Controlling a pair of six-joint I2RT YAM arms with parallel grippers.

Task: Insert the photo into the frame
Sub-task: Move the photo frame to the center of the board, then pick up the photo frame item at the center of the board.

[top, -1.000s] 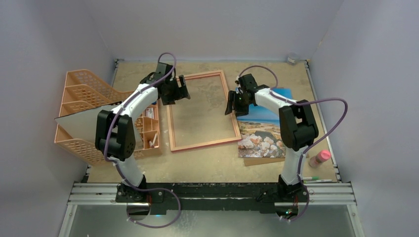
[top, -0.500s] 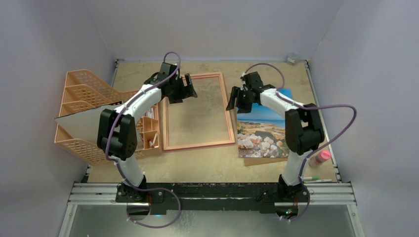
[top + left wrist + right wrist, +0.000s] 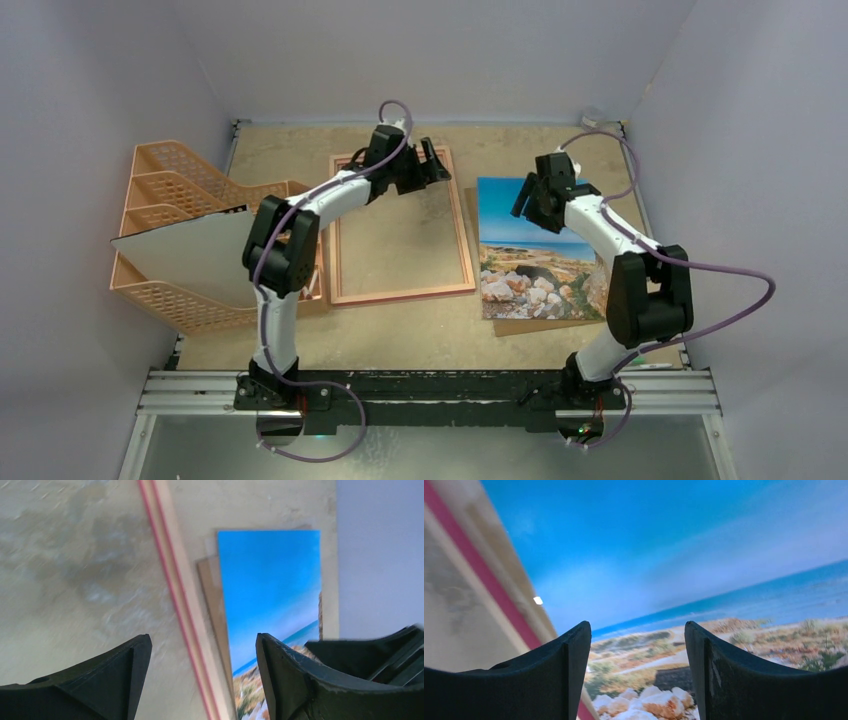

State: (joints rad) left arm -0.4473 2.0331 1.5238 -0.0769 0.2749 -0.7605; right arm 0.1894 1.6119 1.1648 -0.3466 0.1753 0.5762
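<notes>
The frame (image 3: 462, 230) lies flat mid-table, its pale wood side up and bare table showing through it. The photo (image 3: 535, 260) lies face up just to its right, blue sky at the far end. My left gripper (image 3: 437, 166) hovers open over the frame's far right corner. In the left wrist view the frame's rail (image 3: 175, 590) runs between the open jaws (image 3: 204, 680), with the photo (image 3: 270, 590) beyond. My right gripper (image 3: 530, 208) hangs open over the photo's sky. In its wrist view the photo (image 3: 649, 555) fills the gap between the jaws (image 3: 638, 670), with the frame's rail (image 3: 484, 575) to the left.
A brown backing board (image 3: 530, 326) pokes out from under the photo's near edge. An orange mesh organiser (image 3: 170, 190) holding a pale sheet (image 3: 190, 260) stands at the left, close to the frame. Grey walls enclose the table on three sides.
The frame has swung straight. My left gripper has travelled right along the frame's far end. My right gripper has left the frame's right rail for the photo, its jaws widening.
</notes>
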